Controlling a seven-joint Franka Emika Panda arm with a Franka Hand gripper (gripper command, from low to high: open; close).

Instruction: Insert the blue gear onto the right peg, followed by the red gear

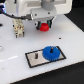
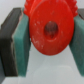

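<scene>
Gripping the red gear (image 2: 48, 31) across its smooth hub, our gripper (image 1: 44, 26) has both teal pads (image 2: 21, 46) clamped on it above the white table (image 1: 70, 35). We judge it light, rigid, slippery plastic. We count one red gear, one blue gear (image 1: 51, 52) seated on the plate (image 1: 34, 60).
</scene>
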